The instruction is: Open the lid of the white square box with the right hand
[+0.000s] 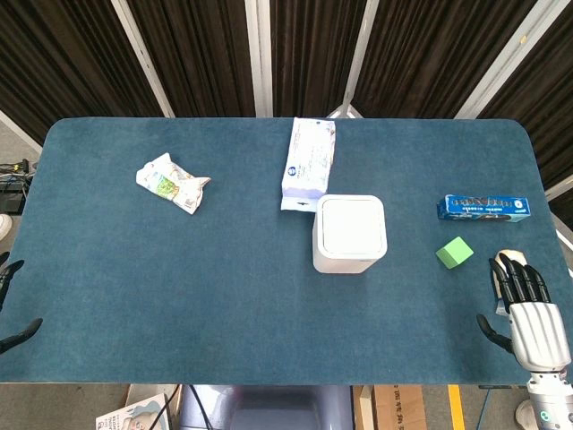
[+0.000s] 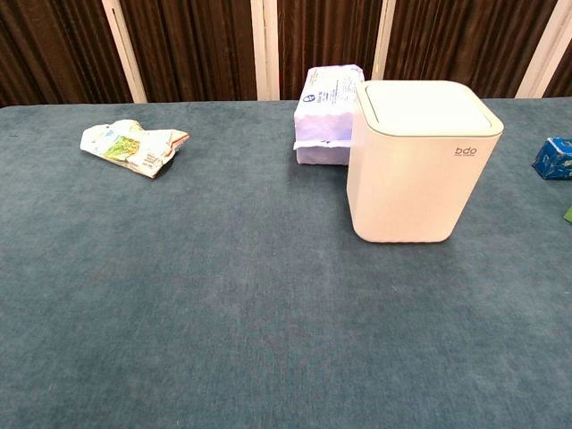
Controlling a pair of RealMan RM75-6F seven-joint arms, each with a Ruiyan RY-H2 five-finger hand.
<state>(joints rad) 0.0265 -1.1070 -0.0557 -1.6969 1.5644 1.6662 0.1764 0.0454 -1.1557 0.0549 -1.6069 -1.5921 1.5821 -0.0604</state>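
The white square box [image 1: 349, 235] stands upright near the middle of the blue table, its flat lid [image 1: 351, 225] closed. The chest view shows the same box [image 2: 420, 165] right of centre, lid [image 2: 425, 107] down. My right hand [image 1: 526, 305] hovers at the table's front right corner, fingers spread and extended, holding nothing, well to the right of the box. Only the dark fingertips of my left hand [image 1: 11, 305] show at the left edge of the head view, apart and empty. Neither hand appears in the chest view.
A wet-wipe pack [image 1: 309, 161] lies just behind the box. A crumpled wrapper [image 1: 172, 182] lies at the back left. A green cube [image 1: 455, 253] and a blue packet [image 1: 483, 207] sit between the box and my right hand.
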